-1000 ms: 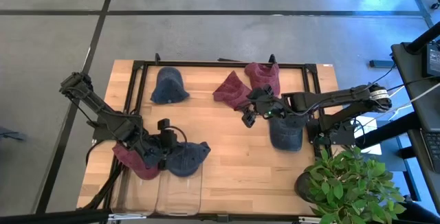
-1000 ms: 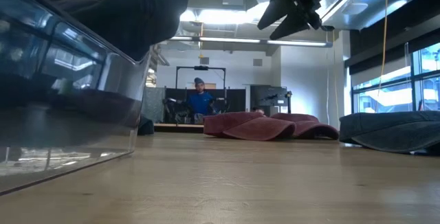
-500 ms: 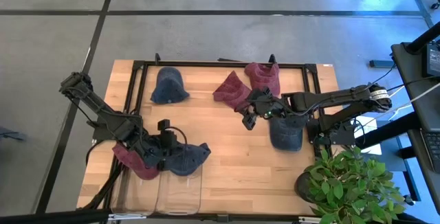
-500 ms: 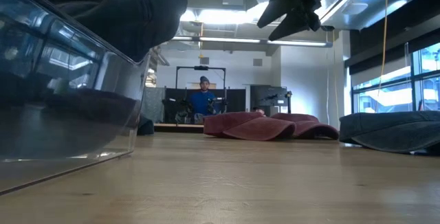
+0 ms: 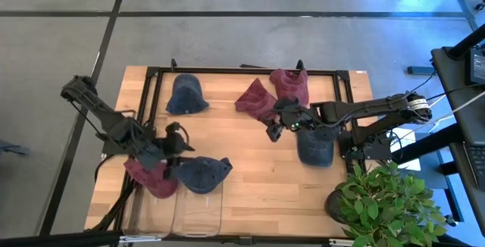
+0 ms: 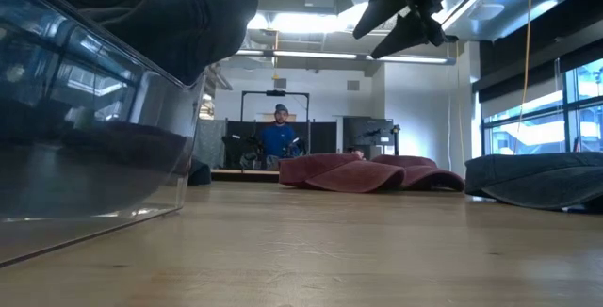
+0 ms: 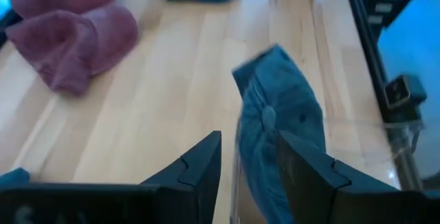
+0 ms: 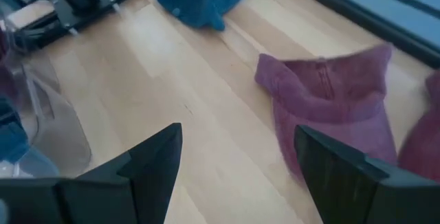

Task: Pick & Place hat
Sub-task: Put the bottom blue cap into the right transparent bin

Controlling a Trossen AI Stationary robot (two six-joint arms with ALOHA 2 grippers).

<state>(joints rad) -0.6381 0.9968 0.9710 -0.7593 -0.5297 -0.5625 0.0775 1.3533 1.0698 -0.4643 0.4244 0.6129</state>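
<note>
Hat (image 5: 201, 173) (dark blue) draped over clear bin (image 5: 198, 209) rim, lower left of frame; left pincer (image 5: 176, 142) just beside, parted, empty. Right pincer (image 5: 274, 128) wide, centre-right above surface (image 5: 258, 179).

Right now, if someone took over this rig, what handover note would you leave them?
Left end effector: open, just above the blue hat draped over the rim of the clear bin at the table's front left; not gripping it.
Right end effector: open and empty, hovering above the table beside the maroon hat.
Done: that blue hat and a maroon one lie at the bins.
Left on the table: two maroon hats, the second near the back edge, a blue hat at the back, a dark blue hat on the right.
</note>
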